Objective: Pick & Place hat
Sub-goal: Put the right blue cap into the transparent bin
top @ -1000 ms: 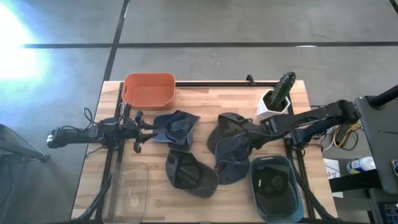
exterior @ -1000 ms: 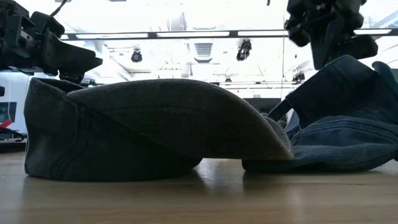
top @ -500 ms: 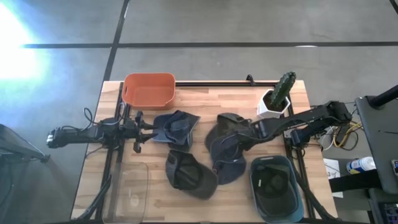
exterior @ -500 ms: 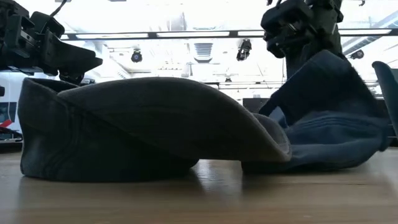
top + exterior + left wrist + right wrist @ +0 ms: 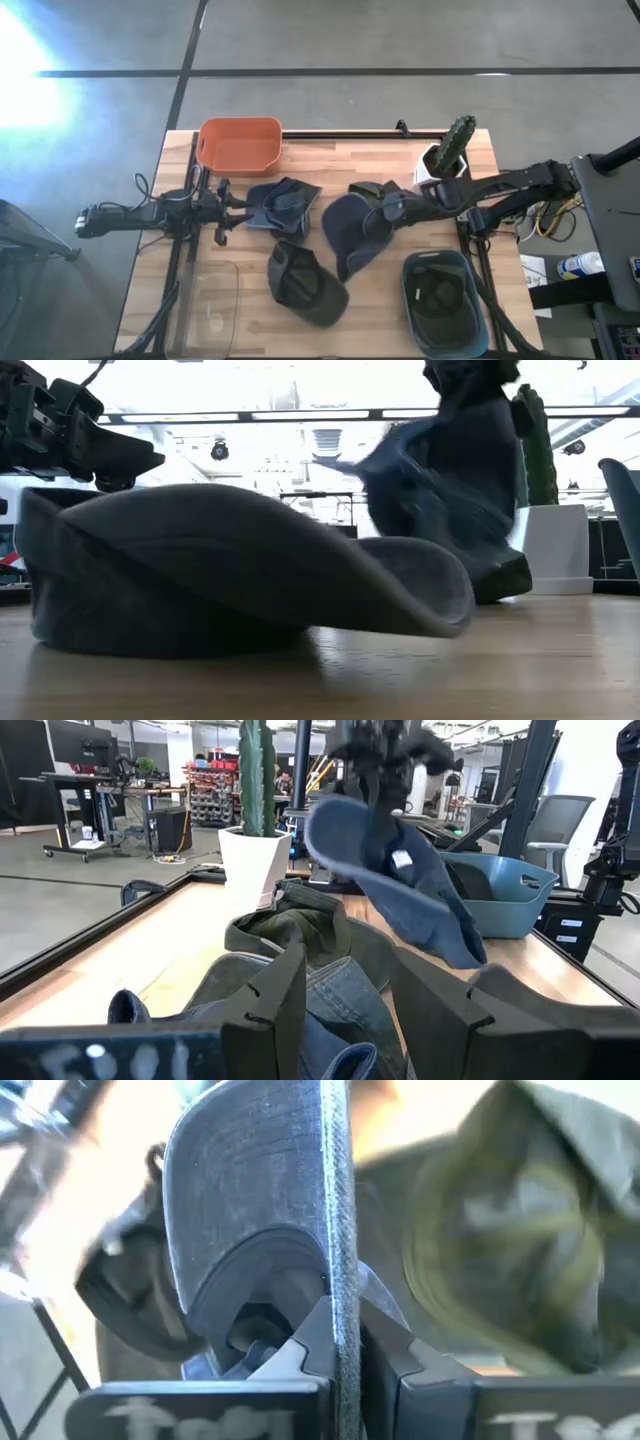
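I see the dark blue hat (image 5: 352, 228) lifted off the counter (image 5: 370, 160) near its middle, hanging by its edge from my right gripper (image 5: 398, 208). In the right wrist view the brim (image 5: 335, 1230) runs straight between the two fingers (image 5: 310, 1342), which are clamped on it. In the low view the hat (image 5: 450, 480) dangles clear of the wood, and from the left wrist it (image 5: 400, 880) shows in the air in front of the blue bin (image 5: 505, 900).

Just beside it, toward the cactus, lies an olive hat (image 5: 372, 190). A dark grey hat (image 5: 305, 282) rests on the counter nearer the front edge, filling the low view (image 5: 240, 575).

My left gripper (image 5: 243, 209) waits raised at the left side with its fingers (image 5: 275, 995) apart, their tips above a blue denim hat (image 5: 285, 203) lying flat. An orange bin (image 5: 239, 145) sits at the back left, a potted cactus (image 5: 450, 150) at the back right, the blue bin (image 5: 443, 300) holding another hat at the front right, and a clear tray (image 5: 208, 305) at the front left.
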